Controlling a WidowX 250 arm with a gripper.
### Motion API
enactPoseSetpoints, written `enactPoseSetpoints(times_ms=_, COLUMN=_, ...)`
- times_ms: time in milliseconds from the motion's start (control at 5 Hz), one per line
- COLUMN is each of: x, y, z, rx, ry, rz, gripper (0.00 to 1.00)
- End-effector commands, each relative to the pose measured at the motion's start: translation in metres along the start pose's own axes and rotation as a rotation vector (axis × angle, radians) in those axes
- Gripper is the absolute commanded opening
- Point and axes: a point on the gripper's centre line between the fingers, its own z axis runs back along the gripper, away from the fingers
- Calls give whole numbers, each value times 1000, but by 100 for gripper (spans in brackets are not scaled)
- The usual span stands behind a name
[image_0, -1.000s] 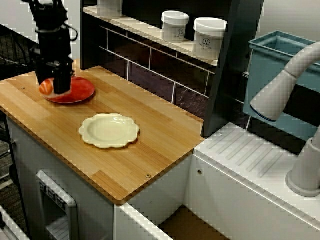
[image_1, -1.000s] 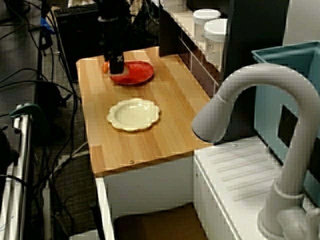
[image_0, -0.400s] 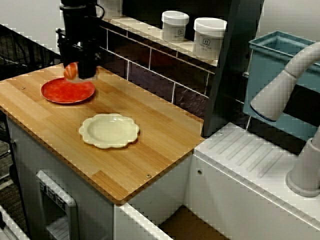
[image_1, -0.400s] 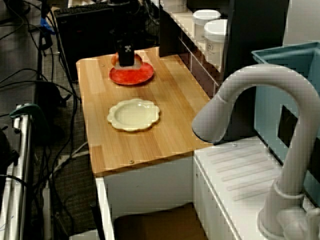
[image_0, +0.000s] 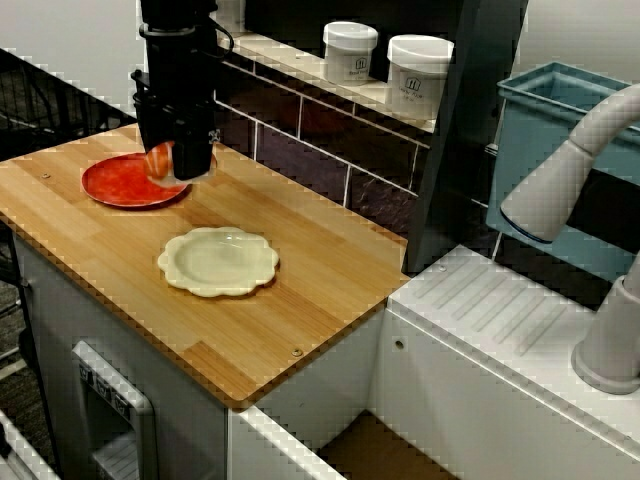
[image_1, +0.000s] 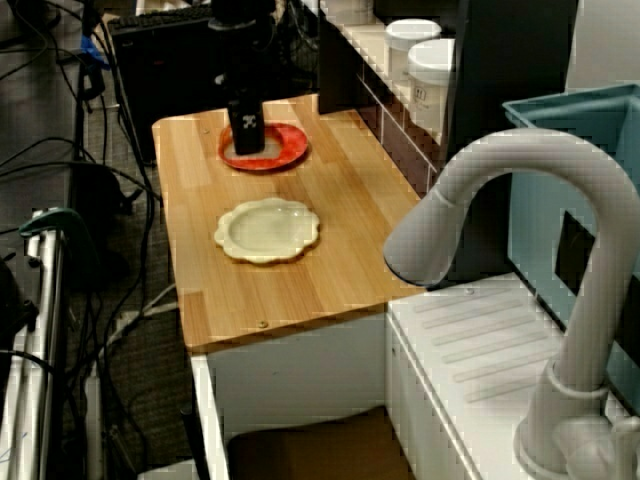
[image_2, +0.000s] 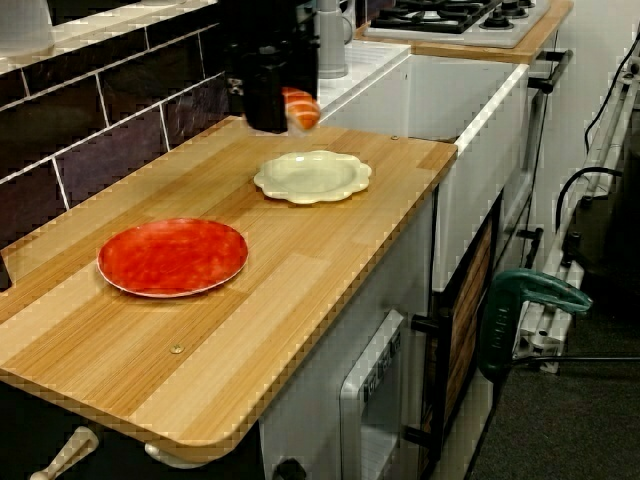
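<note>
You had the gripper (image_0: 176, 162) clenched on the orange-and-white piece (image_2: 300, 108), aloft near the red plate (image_0: 120, 185) at upper left of the view from above (mid-carry, I judged), so the next move called for a steady hold and clearance over the cream plate (image_0: 218, 262).

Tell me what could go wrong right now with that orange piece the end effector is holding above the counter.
1. The orange piece sticks out from one side of the end effector, so the grip may be shallow. It could slip and land on the wooden counter rather than on the red plate or the cream plate.
2. The arm hangs close to the tiled wall; a swing that way might clip it.
</note>
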Motion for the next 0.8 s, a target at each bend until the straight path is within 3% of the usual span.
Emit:
enactPoseSetpoints(times_ms=0, x=-8, y=-20, z=-5, rx=30, ry=-48, rz=-11, gripper=0)
enactPoseSetpoints(times_ms=600, x=-4, y=-32, z=-37, rx=61, ry=-29, rz=5, gripper=0)
